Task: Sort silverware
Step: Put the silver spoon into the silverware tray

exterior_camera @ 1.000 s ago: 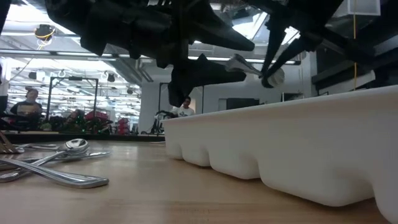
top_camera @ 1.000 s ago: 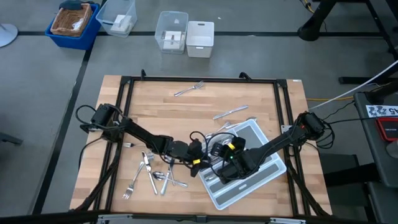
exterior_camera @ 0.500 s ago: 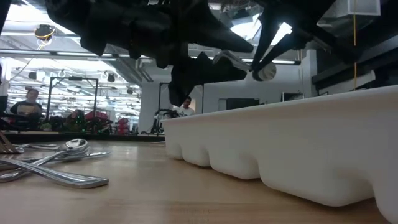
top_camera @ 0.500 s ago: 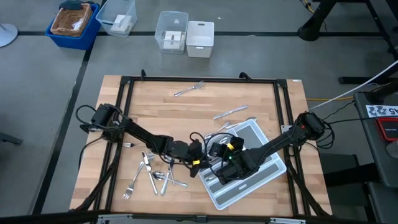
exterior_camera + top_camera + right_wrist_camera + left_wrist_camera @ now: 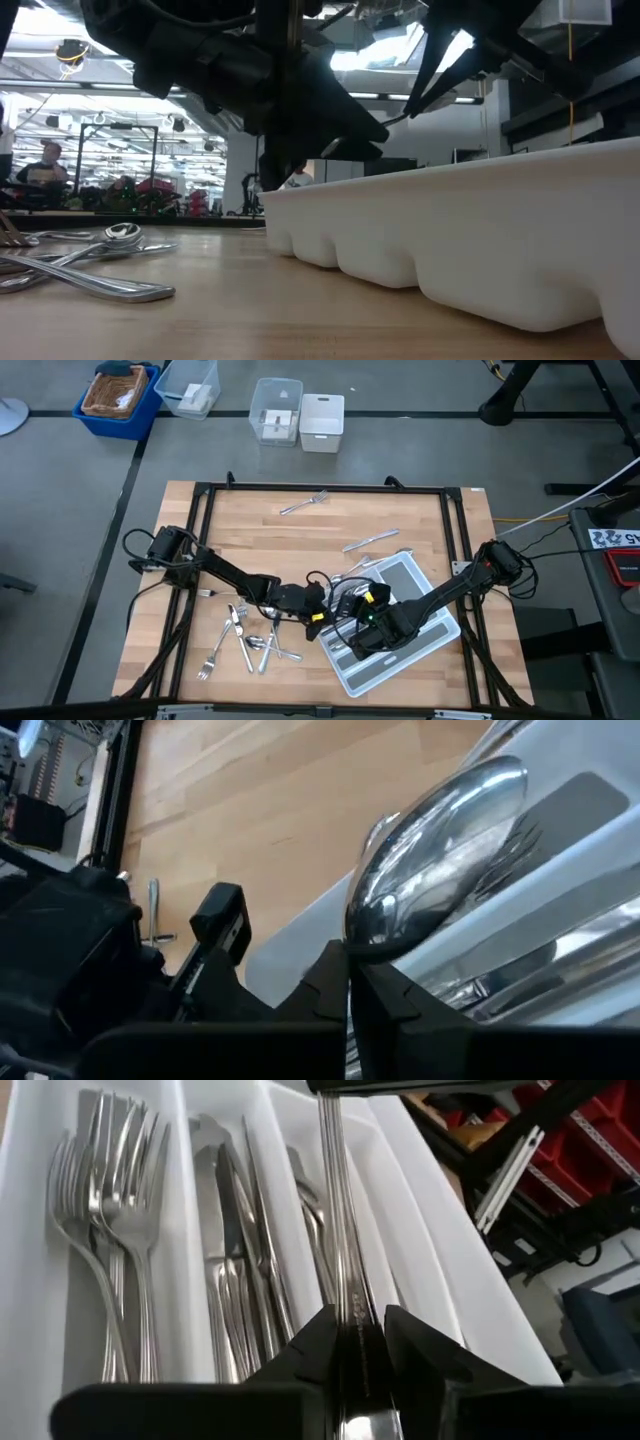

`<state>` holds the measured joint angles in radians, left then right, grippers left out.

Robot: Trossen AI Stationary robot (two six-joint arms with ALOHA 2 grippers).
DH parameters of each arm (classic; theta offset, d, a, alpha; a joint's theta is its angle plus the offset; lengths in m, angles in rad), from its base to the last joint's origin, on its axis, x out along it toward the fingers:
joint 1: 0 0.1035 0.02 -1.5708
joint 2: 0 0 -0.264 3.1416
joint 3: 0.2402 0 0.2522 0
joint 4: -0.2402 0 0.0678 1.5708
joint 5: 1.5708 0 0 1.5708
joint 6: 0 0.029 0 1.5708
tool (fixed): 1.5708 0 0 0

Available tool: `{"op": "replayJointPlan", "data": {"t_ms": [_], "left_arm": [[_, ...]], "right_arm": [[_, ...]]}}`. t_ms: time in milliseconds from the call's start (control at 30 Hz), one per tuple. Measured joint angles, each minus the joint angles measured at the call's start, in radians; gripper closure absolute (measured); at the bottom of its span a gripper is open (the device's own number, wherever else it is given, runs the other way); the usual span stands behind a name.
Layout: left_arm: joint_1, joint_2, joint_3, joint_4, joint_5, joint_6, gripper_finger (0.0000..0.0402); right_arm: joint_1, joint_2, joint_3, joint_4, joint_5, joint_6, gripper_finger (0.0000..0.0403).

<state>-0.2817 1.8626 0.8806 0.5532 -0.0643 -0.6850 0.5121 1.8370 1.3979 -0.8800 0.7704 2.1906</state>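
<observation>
Left wrist view has the spoon (image 5: 345, 1260) by its handle, running straight out between the left fingers (image 5: 318, 1355), which look clenched on it from both sides. At the far end the right fingers (image 5: 392, 998) are clenched just under the bowl, which bulges bright above them. So the spoon hangs in the air between the two arms, over the tray (image 5: 432, 632) at 5 o'clock on the tabletop (image 5: 270, 540). Under it the forks (image 5: 110, 1200) and knives (image 5: 240, 1260) already lie in their own slots. A loose pile (image 5: 245, 640) waits at 7 o'clock, one fork (image 5: 305, 502) at 12 o'clock, and a knife (image 5: 370, 541) toward 2 o'clock. I'd judge the spoon light and stiff, but polished and slippery, so it could twist in a pinch. The flat handle, near its middle, seems the safest place to hold it, with the flat faces against the pads; the rounded bowl gives poor purchase.
</observation>
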Motion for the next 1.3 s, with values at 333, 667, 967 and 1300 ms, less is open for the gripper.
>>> {"op": "replayJointPlan", "data": {"t_ms": [333, 667, 967, 1300], "left_arm": [[0.005, 0.000, 0.000, -0.032, 0.017, -0.045, 0.0348], [-0.021, -0.002, 0.004, -0.070, 0.007, 0.046, 0.0344], [-0.042, -0.003, 0.004, -0.080, 0.005, 0.064, 0.0353], [-0.042, -0.002, 0.010, -0.029, -0.003, 0.057, 0.0351]], "right_arm": [[0.001, 0.000, 0.000, 0.023, -0.176, -0.020, 0.0398], [0.065, 0.002, -0.001, 0.069, -0.351, -0.027, 0.0398], [0.110, 0.002, -0.001, 0.068, -0.467, -0.027, 0.0398], [0.172, -0.071, -0.001, 0.066, -0.288, -0.039, 0.0398]]}}
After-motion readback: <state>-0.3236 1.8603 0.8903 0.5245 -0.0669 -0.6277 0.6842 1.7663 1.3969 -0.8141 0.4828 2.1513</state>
